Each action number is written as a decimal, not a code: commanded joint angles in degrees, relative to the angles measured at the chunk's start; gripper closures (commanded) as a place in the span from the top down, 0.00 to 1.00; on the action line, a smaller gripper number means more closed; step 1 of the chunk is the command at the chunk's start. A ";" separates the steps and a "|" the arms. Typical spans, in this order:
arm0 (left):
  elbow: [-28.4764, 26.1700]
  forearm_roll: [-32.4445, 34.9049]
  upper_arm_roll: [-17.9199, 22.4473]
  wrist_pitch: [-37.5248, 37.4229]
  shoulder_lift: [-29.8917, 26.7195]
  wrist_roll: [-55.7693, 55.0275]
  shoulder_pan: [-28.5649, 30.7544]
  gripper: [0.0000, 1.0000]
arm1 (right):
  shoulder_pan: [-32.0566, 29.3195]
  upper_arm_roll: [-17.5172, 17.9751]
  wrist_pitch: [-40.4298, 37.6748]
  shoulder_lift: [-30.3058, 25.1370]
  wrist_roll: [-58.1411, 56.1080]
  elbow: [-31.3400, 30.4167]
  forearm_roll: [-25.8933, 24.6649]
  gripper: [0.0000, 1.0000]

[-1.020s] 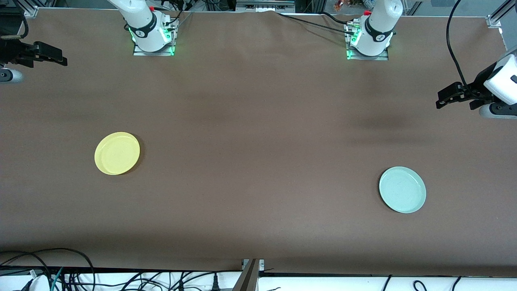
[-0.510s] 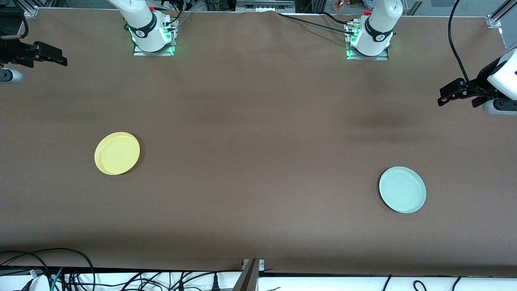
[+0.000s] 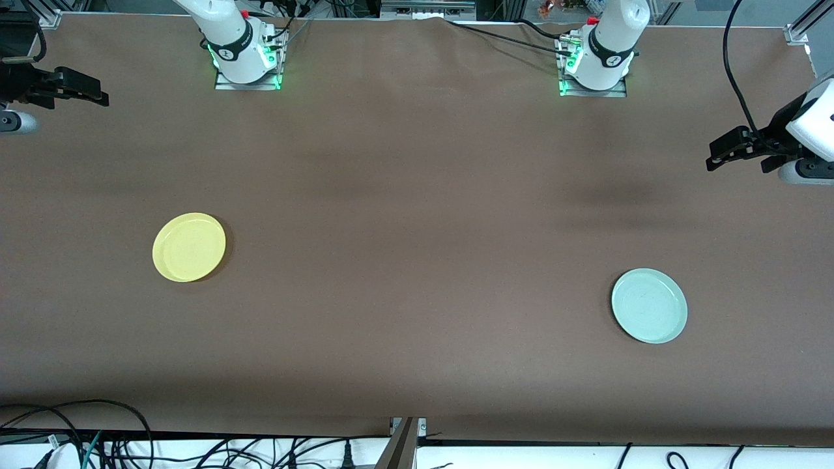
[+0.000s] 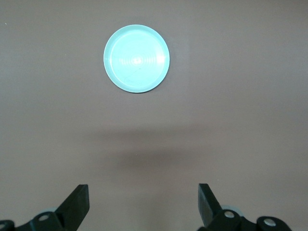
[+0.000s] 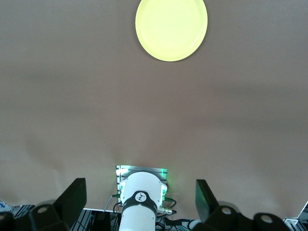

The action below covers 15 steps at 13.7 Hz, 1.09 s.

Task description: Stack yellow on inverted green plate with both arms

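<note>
The yellow plate (image 3: 189,247) lies flat on the brown table toward the right arm's end; the right wrist view shows it too (image 5: 171,29). The green plate (image 3: 649,305) lies flat toward the left arm's end, a little nearer the front camera, and also shows in the left wrist view (image 4: 136,58). My left gripper (image 3: 715,158) hangs high over the table's edge at the left arm's end, open and holding nothing (image 4: 143,202). My right gripper (image 3: 98,96) hangs high over the table's other end, open and holding nothing (image 5: 139,190). Neither gripper is close to a plate.
The table (image 3: 417,215) is covered in brown cloth. The right arm's base (image 3: 246,58) and the left arm's base (image 3: 596,65) stand along the edge farthest from the front camera. Loose cables (image 3: 98,443) lie past the nearest edge.
The left gripper drew back slightly toward its end of the table and rose a little, then held still. The right arm and both plates have not moved.
</note>
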 commanded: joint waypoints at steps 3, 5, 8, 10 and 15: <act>0.96 3.66 -0.83 -0.62 0.12 -0.23 0.27 1.00 | -0.24 0.20 -1.01 -0.09 0.21 0.78 0.68 1.00; 0.96 3.66 -0.92 -1.06 0.03 -0.32 0.18 1.00 | -0.24 0.29 -1.01 -0.09 0.21 0.78 0.68 1.00; 1.05 3.66 -1.09 -1.06 0.12 -0.32 -0.35 1.00 | -0.24 0.29 -1.01 -0.09 0.21 0.78 0.68 1.00; 0.96 3.75 -1.62 -0.97 0.30 -0.32 -0.44 1.00 | -0.24 0.29 -1.01 -0.09 0.21 0.78 0.68 1.00; 0.96 4.37 -2.50 -1.32 0.30 -0.49 -0.44 1.00 | -0.24 0.29 -1.01 -0.09 0.21 0.78 0.68 1.00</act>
